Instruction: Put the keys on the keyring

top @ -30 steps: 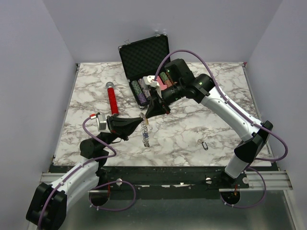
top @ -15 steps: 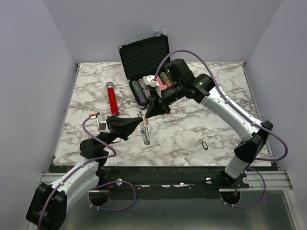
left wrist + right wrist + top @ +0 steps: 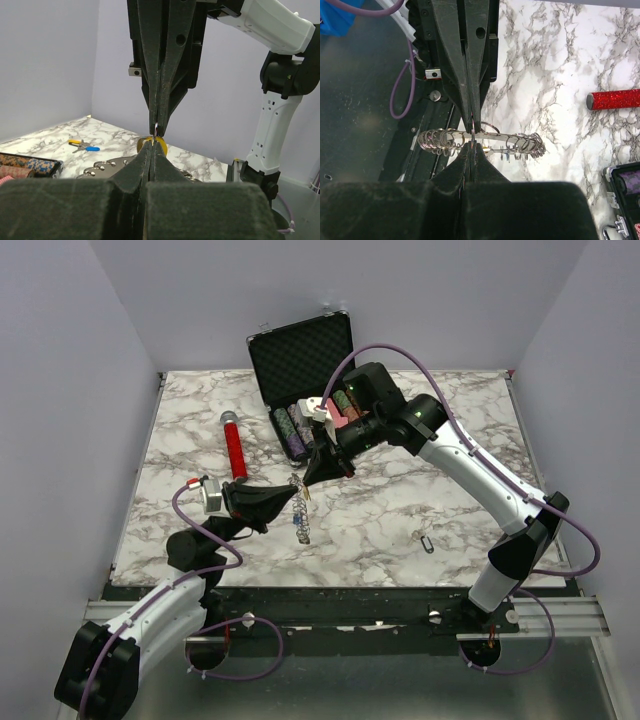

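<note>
Above the middle of the table, my left gripper and right gripper meet tip to tip, both shut. The keyring, a flat silver band strung with many small rings, hangs edge-on below the tips, and the left jaws appear to pinch it. The right fingers come down from above and pinch a thin small ring. A yellow tag shows just under it, behind the left tips. Pliers with yellow and blue handles lie on the marble, seen small in the left wrist view.
An open black case with rows of chips stands at the back centre. A red glittery tube lies to its left. The right arm's white forearm spans the right side of the marble table.
The hanging keyring has swung a little, and its lower end is now slightly higher and further left. Both grippers stay shut and almost still.
</note>
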### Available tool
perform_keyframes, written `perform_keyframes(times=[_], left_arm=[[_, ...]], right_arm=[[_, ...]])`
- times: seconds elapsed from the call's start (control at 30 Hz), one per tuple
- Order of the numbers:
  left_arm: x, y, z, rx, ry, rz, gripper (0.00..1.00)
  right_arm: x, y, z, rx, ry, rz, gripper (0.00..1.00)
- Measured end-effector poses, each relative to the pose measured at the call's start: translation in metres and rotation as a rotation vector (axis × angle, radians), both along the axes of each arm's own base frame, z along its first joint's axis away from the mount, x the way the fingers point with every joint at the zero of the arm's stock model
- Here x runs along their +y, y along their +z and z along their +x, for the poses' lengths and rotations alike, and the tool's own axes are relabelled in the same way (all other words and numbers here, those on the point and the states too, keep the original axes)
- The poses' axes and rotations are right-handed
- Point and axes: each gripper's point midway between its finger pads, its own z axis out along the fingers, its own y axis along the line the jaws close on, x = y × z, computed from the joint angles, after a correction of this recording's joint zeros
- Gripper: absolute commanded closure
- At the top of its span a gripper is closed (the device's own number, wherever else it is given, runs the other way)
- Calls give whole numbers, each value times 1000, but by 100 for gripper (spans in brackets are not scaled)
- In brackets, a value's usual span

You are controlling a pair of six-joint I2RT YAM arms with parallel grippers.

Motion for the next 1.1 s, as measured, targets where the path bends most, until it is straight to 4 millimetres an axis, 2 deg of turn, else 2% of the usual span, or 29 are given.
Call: perform_keyframes(times=[1.1], left_arm=[[0, 0, 0, 2, 0, 0, 100]], right_arm=[[2, 2, 1, 10, -14, 3, 100]])
